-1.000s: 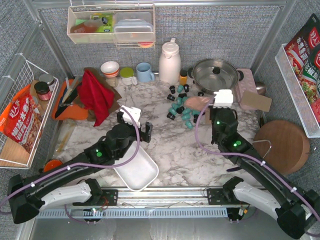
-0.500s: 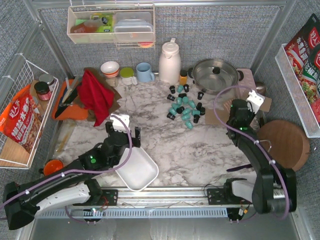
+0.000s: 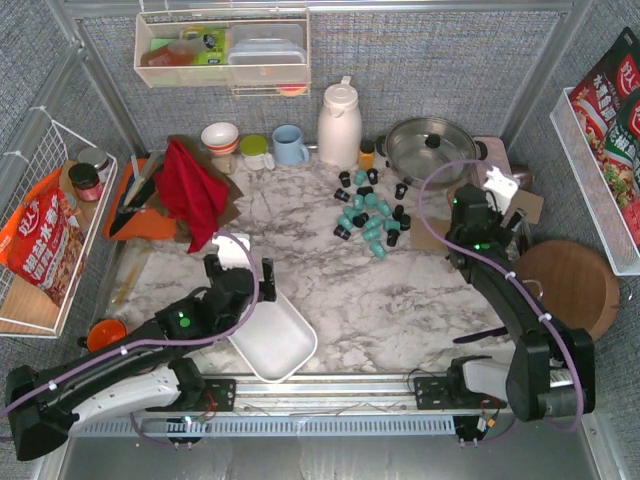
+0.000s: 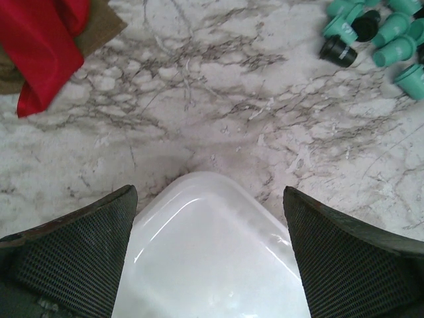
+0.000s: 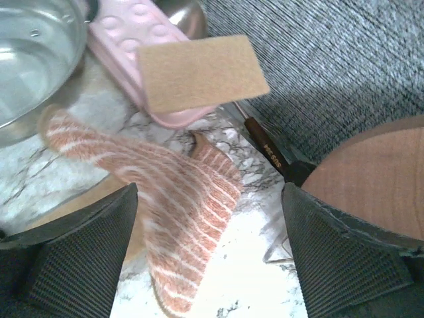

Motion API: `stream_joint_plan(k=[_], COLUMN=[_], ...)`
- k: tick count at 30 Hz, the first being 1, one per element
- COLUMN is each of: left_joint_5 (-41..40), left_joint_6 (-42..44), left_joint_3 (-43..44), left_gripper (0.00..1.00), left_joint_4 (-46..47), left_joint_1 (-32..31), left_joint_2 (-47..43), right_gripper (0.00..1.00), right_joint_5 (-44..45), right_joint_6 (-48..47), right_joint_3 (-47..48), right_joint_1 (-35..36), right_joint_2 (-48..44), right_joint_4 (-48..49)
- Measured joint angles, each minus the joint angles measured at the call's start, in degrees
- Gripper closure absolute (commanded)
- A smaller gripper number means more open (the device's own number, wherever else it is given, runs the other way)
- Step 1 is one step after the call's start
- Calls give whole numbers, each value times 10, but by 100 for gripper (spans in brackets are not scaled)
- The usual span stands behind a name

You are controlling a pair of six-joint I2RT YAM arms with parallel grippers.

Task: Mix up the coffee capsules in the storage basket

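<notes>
Item: basket [image 3: 276,342], white, shallow, nothing in it; lower centre of the top view, near the desk [image 3: 400,300] edge, set on a diagonal. Item: capsules [image 3: 368,215], teal and black, loose cluster on the desk at upper centre, well apart from the basket, several tipped on their sides. Left hand [image 4: 209,190]: spread wide, nothing held, fingers flanking the basket's far corner. Right hand [image 5: 209,192]: spread, nothing pinched, at the right of the top view over a striped cloth [image 5: 189,199] that lies beside the pan [image 3: 430,150], well apart from the capsules. Step in hand, as judged: securing the basket so capsules can go in. Handling notes: take the rim with one finger inside the wall and one outside, on a straight side rather than the rounded corner, where smooth plastic would likely slip. Keep it flat on the desk. Bring the right hand across to the cluster; take pods singly by the body, alternating teal and black. Tipped pods may roll; close slowly.
</notes>
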Motion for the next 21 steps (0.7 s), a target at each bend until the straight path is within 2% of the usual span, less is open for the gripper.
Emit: stream_joint_plan(k=[4, 11, 21], left_joint_5=[-9, -17, -25], left_joint_6=[-46, -98, -262], left_joint_3=[2, 9, -11], left_gripper=[1, 1, 1], left_joint_4=[-45, -86, -206], left_joint_1=[0, 0, 0], left_joint_2=[-3, -28, -73], right_gripper=[1, 1, 4], right_joint_5=[31, 48, -106], right_joint_6=[-65, -97, -101], right_joint_3=[0, 0, 14], right_joint_1=[61, 65, 246], right_joint_2=[-6, 14, -49], right_joint_4=[26, 40, -21])
